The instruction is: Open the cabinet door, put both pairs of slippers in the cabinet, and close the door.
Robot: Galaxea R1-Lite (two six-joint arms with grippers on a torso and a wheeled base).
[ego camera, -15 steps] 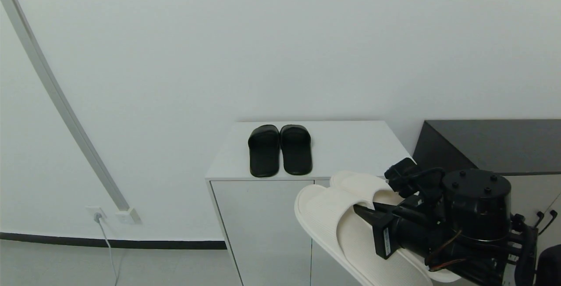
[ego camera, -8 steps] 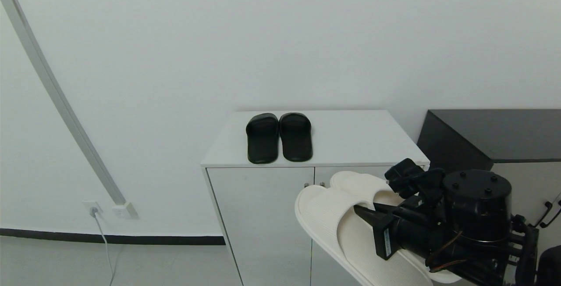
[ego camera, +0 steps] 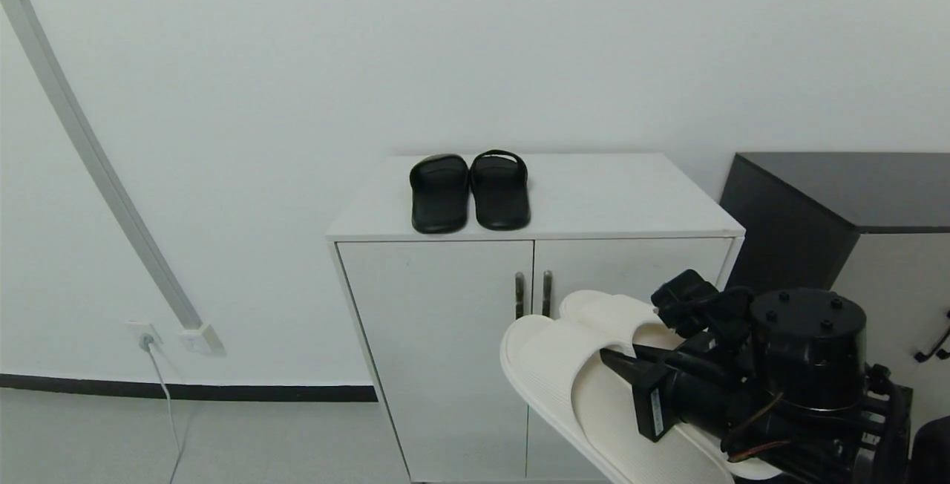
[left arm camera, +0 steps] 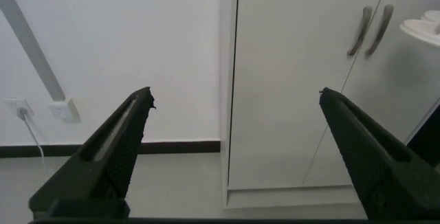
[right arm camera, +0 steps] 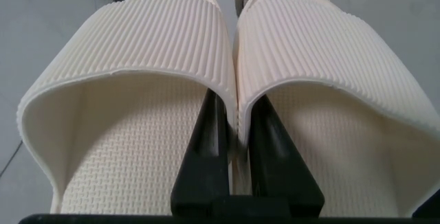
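A white two-door cabinet [ego camera: 445,335] stands against the wall, both doors shut, with two dark handles [ego camera: 533,294] at the centre seam. A pair of black slippers [ego camera: 470,190] lies on its top. My right gripper [right arm camera: 234,124] is shut on the pair of white slippers [ego camera: 586,387], one finger inside each slipper pinching their inner walls together, held in front of the right door [ego camera: 631,269]. In the left wrist view, my left gripper [left arm camera: 235,100] is open with nothing between its fingers, facing the cabinet's left edge [left arm camera: 230,80], and the handles [left arm camera: 370,30] appear beyond.
A dark grey unit [ego camera: 839,202] stands right of the cabinet. A slanted white conduit [ego camera: 96,165] runs down the wall to a socket and cable [ego camera: 152,343] at the left. Bare grey floor [ego camera: 185,439] lies left of the cabinet.
The head camera has tilted or lowered, so the cabinet sits higher in the picture and its door handles have come into sight. The right gripper still holds the white slippers in the same pose.
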